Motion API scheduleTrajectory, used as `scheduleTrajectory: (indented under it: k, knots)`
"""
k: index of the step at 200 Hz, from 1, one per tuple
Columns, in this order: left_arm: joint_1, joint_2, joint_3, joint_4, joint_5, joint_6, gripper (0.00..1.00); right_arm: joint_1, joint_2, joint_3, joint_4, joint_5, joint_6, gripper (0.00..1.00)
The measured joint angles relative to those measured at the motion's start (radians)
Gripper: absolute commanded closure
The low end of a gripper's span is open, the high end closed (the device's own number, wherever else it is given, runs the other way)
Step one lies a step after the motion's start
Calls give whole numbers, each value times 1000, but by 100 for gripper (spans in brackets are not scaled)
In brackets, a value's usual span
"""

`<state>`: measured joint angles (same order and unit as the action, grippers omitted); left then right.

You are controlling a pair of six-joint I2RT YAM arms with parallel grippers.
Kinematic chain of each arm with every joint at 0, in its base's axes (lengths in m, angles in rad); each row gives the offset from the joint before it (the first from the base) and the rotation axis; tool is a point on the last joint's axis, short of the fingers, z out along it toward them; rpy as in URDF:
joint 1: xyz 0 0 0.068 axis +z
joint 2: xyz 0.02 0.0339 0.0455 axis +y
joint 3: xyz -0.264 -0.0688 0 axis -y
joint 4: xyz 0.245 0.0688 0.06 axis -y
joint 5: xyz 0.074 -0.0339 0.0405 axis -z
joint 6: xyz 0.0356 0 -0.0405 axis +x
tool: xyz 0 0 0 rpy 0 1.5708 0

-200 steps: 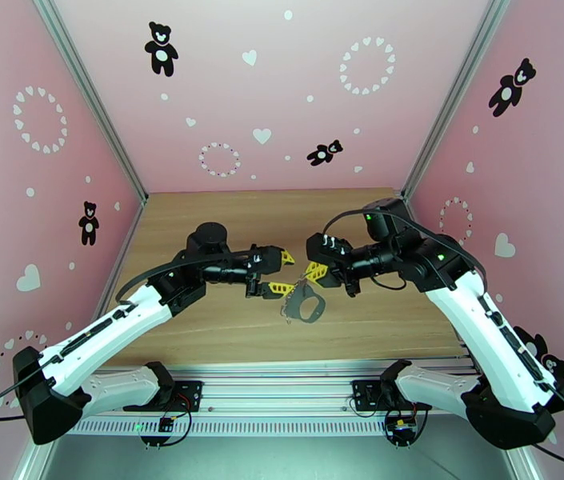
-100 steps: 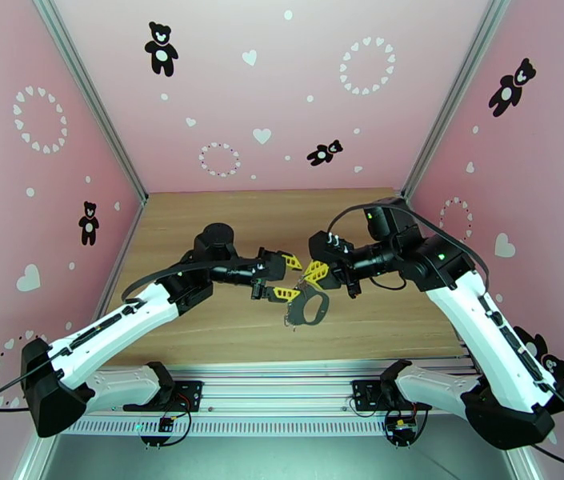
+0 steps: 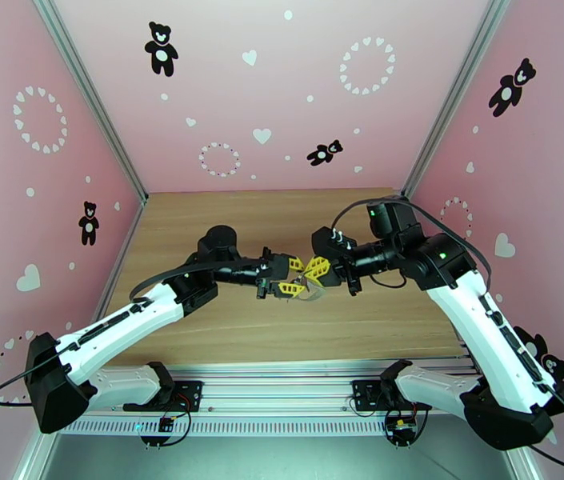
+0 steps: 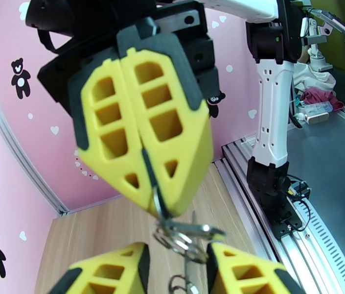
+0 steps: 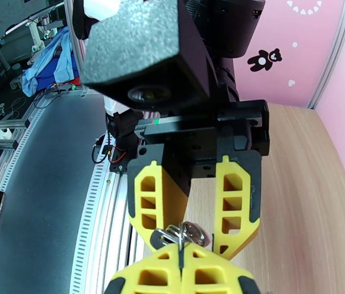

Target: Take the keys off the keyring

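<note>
Above the middle of the table both grippers meet tip to tip. My right gripper (image 3: 316,270) (image 4: 156,194) (image 5: 179,251) is shut on a thin metal part of the keyring (image 3: 310,290). The keyring's ring cluster (image 4: 184,236) (image 5: 182,234) hangs just off its fingertips. On either side of that cluster stand the fingers of my left gripper (image 3: 291,276) (image 4: 177,273) (image 5: 192,241), apart with a narrow gap. A small round-headed metal piece (image 5: 195,233) sits in the cluster. I cannot tell the keys from the rings.
The wooden table (image 3: 226,326) lies below the grippers. Pink walls with bear and heart prints close it on three sides. An aluminium rail (image 3: 282,390) with both arm bases runs along the near edge.
My left gripper has moved right to the right gripper's tips and its fingers have narrowed. The keyring, which dangled below the right gripper, now sits higher, between the two grippers.
</note>
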<state>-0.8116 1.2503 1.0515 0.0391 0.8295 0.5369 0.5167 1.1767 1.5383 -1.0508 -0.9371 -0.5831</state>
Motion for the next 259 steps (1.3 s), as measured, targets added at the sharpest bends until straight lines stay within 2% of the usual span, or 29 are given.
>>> scheduleTrajectory:
  k: [25,59,110,138,198,259]
  knots:
    - [0,0,-9,18,1,-23,69,0,0,-4,1,0,0,100]
    - [0,0,-9,37,1,-60,80,-1,-2,-13,8,0,0,100]
    - [0,0,-10,51,1,-81,86,-1,-10,-16,14,3,1,100]
    - [0,0,-9,56,-20,-156,87,1,-31,-33,36,39,7,100]
    - [2,-1,-9,59,-51,-338,90,105,-95,-53,71,291,5,100]
    - [5,-6,13,24,-95,-443,93,281,-113,-62,115,616,-6,100]
